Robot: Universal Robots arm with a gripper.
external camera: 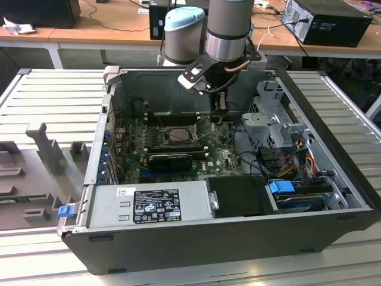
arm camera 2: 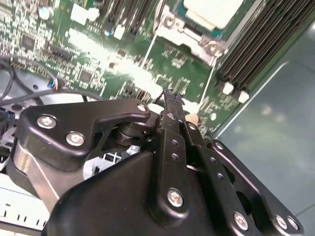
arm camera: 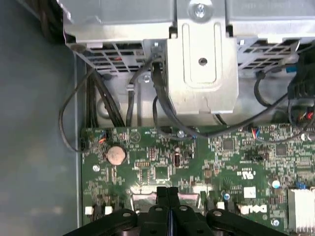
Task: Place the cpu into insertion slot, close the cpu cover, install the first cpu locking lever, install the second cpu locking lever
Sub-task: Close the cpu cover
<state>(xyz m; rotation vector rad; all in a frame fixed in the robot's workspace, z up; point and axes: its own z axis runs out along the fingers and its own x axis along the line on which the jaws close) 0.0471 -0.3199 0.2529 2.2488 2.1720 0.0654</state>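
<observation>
The gripper hangs low inside the open computer case, its fingers pressed together with nothing visibly caught between them. In the exterior view it sits just beside the insertion slot, on the exterior view's right of it, close over the green motherboard.

In the second wrist view the cpu lies in that slot, pale face up, and the cpu cover seems to lie flat around it as a silvery frame. A thin bright rod, probably a locking lever, runs from the slot's corner toward the fingertips.

By that layout, seating the chip and closing the cover look done, and the work in hand is at the levers; I cannot tell which of the two. This step calls for a fine touch: the closed tip has to meet a very thin rod and keep clear of the components crowded beside the slot.

As for writing, the power supply, on the near side of the slot, carries a black-and-white label, too small to make out. The first wrist view shows white lettering printed on the board.
</observation>
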